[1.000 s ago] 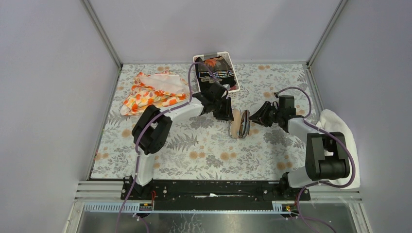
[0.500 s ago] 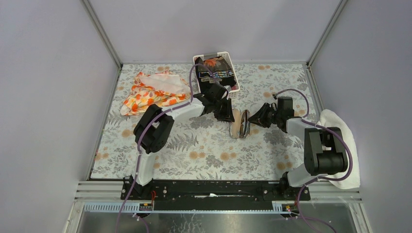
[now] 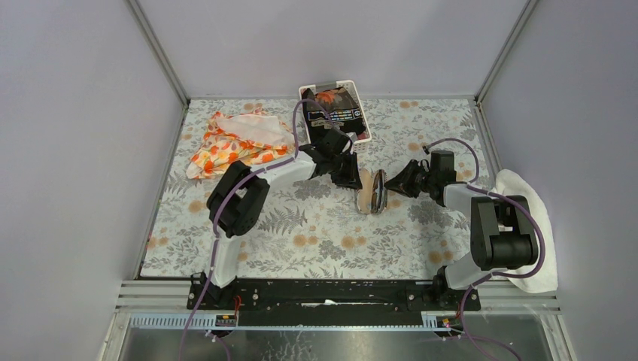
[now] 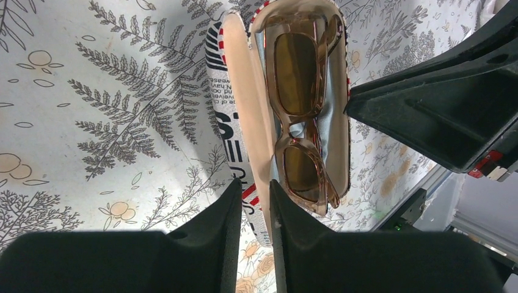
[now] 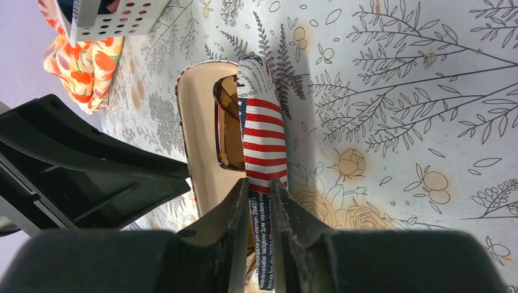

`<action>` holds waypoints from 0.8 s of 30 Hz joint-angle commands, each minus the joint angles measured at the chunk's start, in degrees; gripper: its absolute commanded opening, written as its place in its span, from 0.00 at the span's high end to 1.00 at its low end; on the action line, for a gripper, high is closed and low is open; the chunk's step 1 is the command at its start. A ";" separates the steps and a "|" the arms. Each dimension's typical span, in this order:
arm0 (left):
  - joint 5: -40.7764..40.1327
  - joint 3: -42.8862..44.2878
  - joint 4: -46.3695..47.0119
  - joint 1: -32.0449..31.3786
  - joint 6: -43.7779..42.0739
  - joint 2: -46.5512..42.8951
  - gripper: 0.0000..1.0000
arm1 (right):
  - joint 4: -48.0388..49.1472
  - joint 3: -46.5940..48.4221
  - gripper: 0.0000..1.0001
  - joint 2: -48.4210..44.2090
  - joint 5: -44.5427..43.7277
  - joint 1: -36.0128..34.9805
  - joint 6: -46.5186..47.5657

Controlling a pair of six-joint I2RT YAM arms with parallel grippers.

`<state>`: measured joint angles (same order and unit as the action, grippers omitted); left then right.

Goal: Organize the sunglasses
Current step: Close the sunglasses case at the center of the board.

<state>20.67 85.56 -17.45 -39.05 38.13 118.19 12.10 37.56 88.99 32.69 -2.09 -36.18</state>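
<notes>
The sunglasses lie inside an open case. The case sits near the middle of the table, between the 2 arms. It has stripes and letters on the outside and is tan on the inside. The glasses rest in 1 half of it, with the brown lenses facing up.

The left gripper has its fingers pulled close together, and the tan edge of the case is pinched between them. The right gripper is also nearly closed, with the striped side of the case squeezed in its gap. Neither one touches the glasses.

The glasses look light and thin. The frame could bend or snap if squeezed hard. The lenses are smooth, so they could scratch or slip. They sit loose in the case and may slide out if it tips.

It seems safest to hold the case and not the glasses. Its 2 long edges look like good spots, since the halves can then fold together evenly. If the glasses need a nudge, the middle bridge or a thick frame corner is better than a lens.
</notes>
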 commanded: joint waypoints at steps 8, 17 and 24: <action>3.99 2.68 4.75 -1.78 2.60 4.15 0.73 | 3.21 -1.29 0.81 0.61 2.94 -0.21 -2.05; 5.57 5.87 5.72 -2.52 3.82 6.68 0.73 | 4.34 -2.26 0.82 1.06 3.96 -0.26 -2.72; 7.45 8.78 6.42 -3.43 4.97 9.66 0.73 | 5.33 -3.10 0.82 1.27 4.47 -0.29 -3.40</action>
<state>26.00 92.12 -17.54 -39.00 41.45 123.33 18.50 36.05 89.01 31.48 -0.49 -36.80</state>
